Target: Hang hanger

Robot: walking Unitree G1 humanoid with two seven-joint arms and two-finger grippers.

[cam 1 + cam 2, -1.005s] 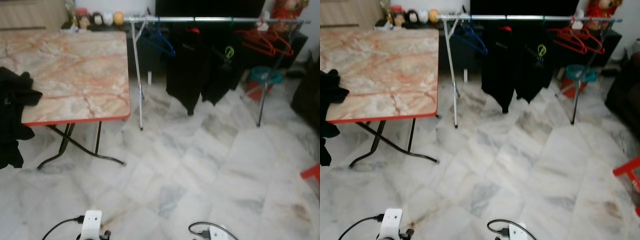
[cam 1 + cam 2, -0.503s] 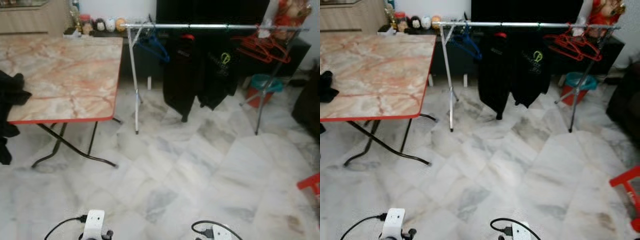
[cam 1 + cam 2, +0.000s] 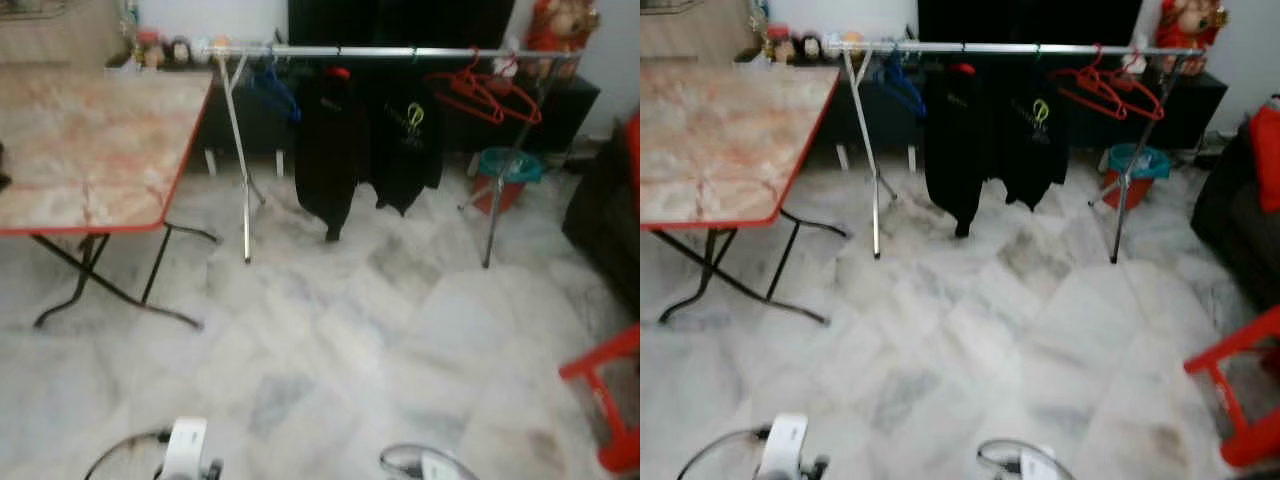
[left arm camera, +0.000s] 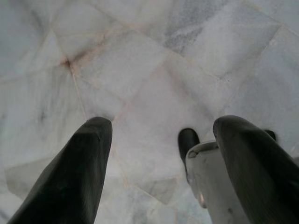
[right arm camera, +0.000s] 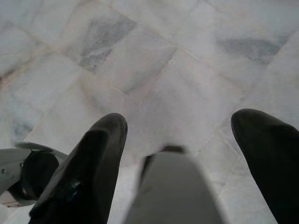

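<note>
With the left claw (image 4: 159,158) and right claw (image 5: 180,154) both spread and empty over the white marble floor (image 3: 340,330), the sensible step is probably squaring up to the silver clothes rail (image 3: 380,52) and picking one red plastic hanger (image 3: 478,92).

A folding worktop with a pink marble-patterned top and red edge (image 3: 90,140) stands on the white marble-tiled floor (image 3: 340,340). A red plastic stool (image 3: 608,400) sits well apart from it. A red bucket with a teal liner (image 3: 508,166) rests behind.
</note>
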